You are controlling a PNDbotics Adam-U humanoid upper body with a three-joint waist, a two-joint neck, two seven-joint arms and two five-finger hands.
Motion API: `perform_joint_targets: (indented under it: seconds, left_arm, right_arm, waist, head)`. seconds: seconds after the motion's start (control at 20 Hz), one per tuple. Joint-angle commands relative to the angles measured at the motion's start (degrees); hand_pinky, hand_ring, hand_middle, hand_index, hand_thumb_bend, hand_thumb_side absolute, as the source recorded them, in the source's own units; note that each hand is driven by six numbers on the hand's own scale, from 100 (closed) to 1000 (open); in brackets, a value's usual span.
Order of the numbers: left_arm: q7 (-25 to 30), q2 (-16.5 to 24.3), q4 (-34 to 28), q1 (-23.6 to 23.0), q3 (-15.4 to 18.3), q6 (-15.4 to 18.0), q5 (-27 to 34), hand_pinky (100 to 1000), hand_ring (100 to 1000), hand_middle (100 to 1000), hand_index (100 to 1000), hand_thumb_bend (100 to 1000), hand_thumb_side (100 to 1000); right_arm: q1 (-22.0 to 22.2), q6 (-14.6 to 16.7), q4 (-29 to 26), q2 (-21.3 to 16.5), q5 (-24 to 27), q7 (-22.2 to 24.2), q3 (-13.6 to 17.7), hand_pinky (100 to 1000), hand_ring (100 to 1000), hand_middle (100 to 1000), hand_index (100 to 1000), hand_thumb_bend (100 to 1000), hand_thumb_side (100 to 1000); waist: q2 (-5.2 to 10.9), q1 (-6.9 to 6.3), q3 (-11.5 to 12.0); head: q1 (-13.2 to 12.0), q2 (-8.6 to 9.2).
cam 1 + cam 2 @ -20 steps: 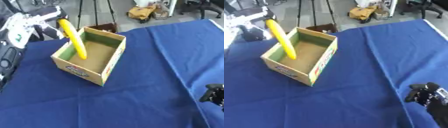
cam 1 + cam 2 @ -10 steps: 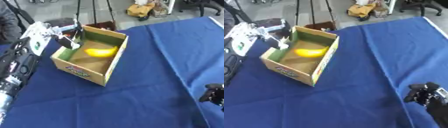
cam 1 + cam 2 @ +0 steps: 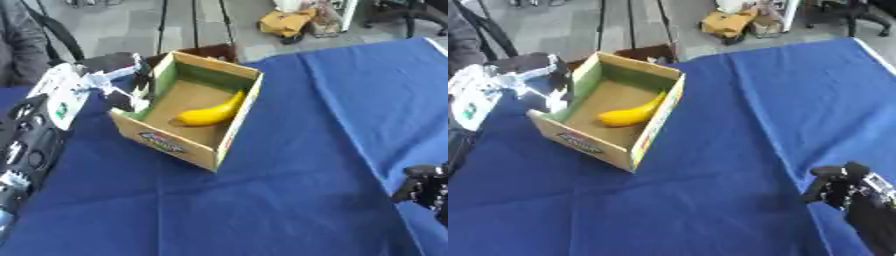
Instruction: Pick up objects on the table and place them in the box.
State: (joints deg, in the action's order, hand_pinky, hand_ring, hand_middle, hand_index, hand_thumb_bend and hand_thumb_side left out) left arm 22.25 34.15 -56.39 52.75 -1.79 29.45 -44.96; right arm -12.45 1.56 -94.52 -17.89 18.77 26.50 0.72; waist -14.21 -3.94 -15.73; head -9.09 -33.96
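A yellow banana lies on the floor of the open cardboard box, which stands on the blue cloth at the upper left. My left hand hangs just outside the box's left wall, its pale fingers spread and holding nothing. My right hand rests low at the right edge of the table with its dark fingers curled and nothing in them.
The blue tablecloth covers the table. My left arm runs along the left edge. Beyond the far table edge is grey floor with a chair, a tripod's legs and yellow clutter.
The banana, held upright over the box a second ago, was let go and now lies inside it. My left hand has drawn back to the box's left wall. The camera view has shifted.
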Motion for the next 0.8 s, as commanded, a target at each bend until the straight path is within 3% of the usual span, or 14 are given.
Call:
perform_joint_targets:
  seconds: [0.05, 0.25, 0.5, 0.8]
  left_arm:
    - [-3.0, 3.5, -5.3, -1.8, 3.1, 0.5, 3.1, 542, 402, 407, 565, 100, 278]
    - [-6.7, 3.2, -11.4, -7.7, 6.3, 0.4, 6.8, 548, 408, 410, 564, 100, 445]
    - [-11.2, -1.3, -18.7, -15.0, 9.7, -2.7, 11.3, 545, 417, 416, 569, 100, 623]
    - [-16.6, -6.5, -27.5, -23.8, 10.1, -7.6, 16.7, 552, 453, 446, 593, 132, 847]
  right_arm:
    - [-0.1, 0.1, -0.6, -0.4, 0.5, -0.5, 0.8, 639, 590, 532, 742, 100, 937]
    - [0.2, 0.1, -0.6, -0.4, 0.9, -1.0, 1.4, 639, 590, 532, 742, 100, 934]
    - [0.4, 0.1, -1.0, -0.1, 1.3, -1.5, 1.9, 638, 589, 532, 742, 100, 931]
    - [0.7, 0.3, -1.3, 0.0, 1.7, -2.1, 2.4, 639, 589, 532, 742, 100, 925]
  waist:
    - [1.41, 0.62, 1.2]
    - [1.58, 1.28, 4.1]
    - [1.51, 1.98, 6.5]
    - [1.5, 2.74, 8.1]
  head:
    - [0.6, -0.68]
    - [1.4, -1.59]
    - [2.7, -2.62]
    - [5.0, -2.58]
